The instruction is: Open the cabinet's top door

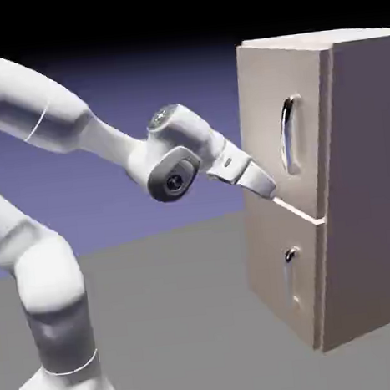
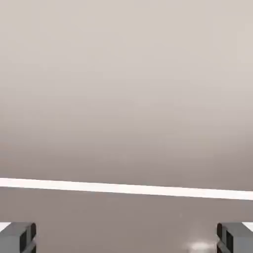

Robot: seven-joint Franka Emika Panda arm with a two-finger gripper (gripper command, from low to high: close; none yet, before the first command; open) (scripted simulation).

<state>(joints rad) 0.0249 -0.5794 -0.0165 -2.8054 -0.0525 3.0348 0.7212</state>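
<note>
Right now: approach step, nothing gripped yet.
Cabinet (image 1: 357,191): stands at the right of the exterior view, both doors shut.
Top door (image 1: 262,116): flat and flush, its long silver handle (image 1: 291,134) untouched.
Gripper (image 1: 269,189): nosed up close to the seam (image 2: 123,188) between the two doors, below the handle and to its left.
Jaws: spread wide, empty; the fingertips (image 2: 20,237) sit at the hand view's far corners, plain door panel between them.
Next move, my call: climb and shift across to the handle, straddle the bar, then close.
</note>
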